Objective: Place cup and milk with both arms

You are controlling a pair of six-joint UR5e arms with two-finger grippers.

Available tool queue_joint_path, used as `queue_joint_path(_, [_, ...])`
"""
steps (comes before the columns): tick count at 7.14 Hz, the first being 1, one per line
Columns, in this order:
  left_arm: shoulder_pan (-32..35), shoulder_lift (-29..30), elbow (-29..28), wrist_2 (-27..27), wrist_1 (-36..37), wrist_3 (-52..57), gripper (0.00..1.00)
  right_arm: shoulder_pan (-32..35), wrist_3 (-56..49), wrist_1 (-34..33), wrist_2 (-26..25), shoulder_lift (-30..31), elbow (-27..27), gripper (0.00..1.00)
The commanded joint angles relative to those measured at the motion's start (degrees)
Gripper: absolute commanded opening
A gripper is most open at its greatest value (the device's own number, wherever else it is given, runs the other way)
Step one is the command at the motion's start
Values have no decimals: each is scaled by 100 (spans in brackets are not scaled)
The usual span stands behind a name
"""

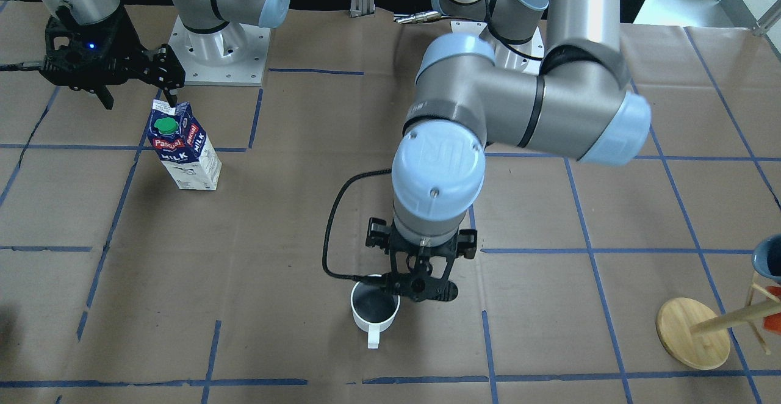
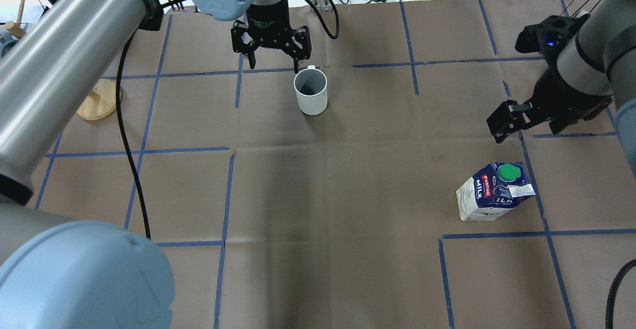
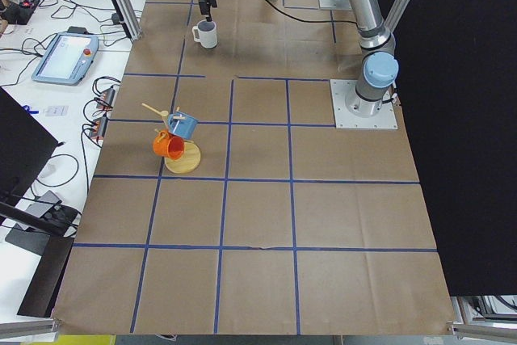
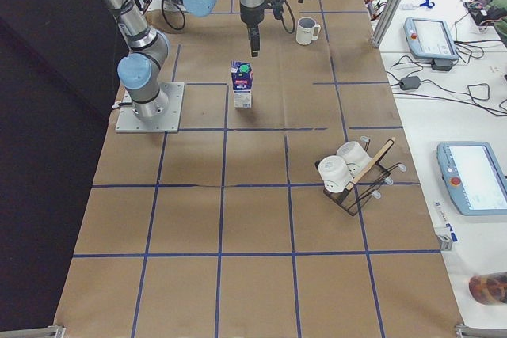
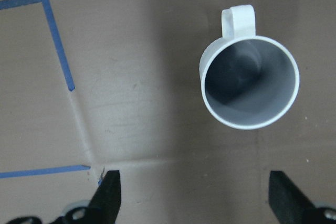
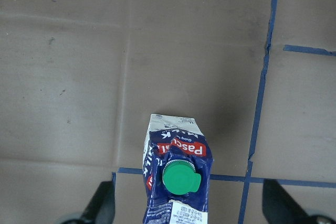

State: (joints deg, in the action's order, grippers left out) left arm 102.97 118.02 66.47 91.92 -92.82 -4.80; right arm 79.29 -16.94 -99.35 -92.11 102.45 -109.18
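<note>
I am working over the brown paper-covered table (image 2: 318, 195) with its blue tape grid. My left arm (image 2: 64, 55) is reaching across the upper left of the overhead view, and my right arm (image 2: 596, 50) is coming in at the upper right edge.

The milk (image 2: 492, 192) is standing upright at the lower right of that view, well apart from the cup (image 2: 311, 90), which is sitting upright at the upper middle.

My right gripper (image 1: 139, 94) is hovering above the carton with its fingers spread wide and gripping nothing. In its wrist view the green cap (image 6: 179, 178) is showing at the bottom centre, between them.

My left gripper (image 2: 274, 65) is also spread wide and empty, hanging just beyond the cup. One finger (image 2: 297, 66) is sitting nearer the rim than the handle (image 5: 237, 20).

I am judging two risks. That finger could be clipping the rim on the way down, shoving or tipping the cup. The carton is tall with a creased gable, so closing too high could be crushing it or letting it slip.
</note>
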Motion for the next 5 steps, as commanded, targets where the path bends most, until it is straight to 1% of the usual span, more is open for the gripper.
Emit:
queue_joint_path(1, [-327, -1179, 958, -33, -228, 380, 100, -1, -2, -267, 61, -15, -207, 100])
queue_joint_path(2, [-347, -1768, 1564, -51, -167, 296, 100, -1, -2, -451, 61, -15, -339, 100])
queue_joint_path(3, [-417, -2182, 1884, -43, -210, 286, 100, -10, -2, -540, 114, -24, -375, 100])
queue_joint_path(4, [-470, -2456, 2070, -8, -254, 286, 100, -2, 24, -550, 193, -15, -384, 100])
queue_joint_path(5, [-523, -2590, 2080, -86, -237, 295, 100, -1, 41, -585, 272, -85, -393, 100])
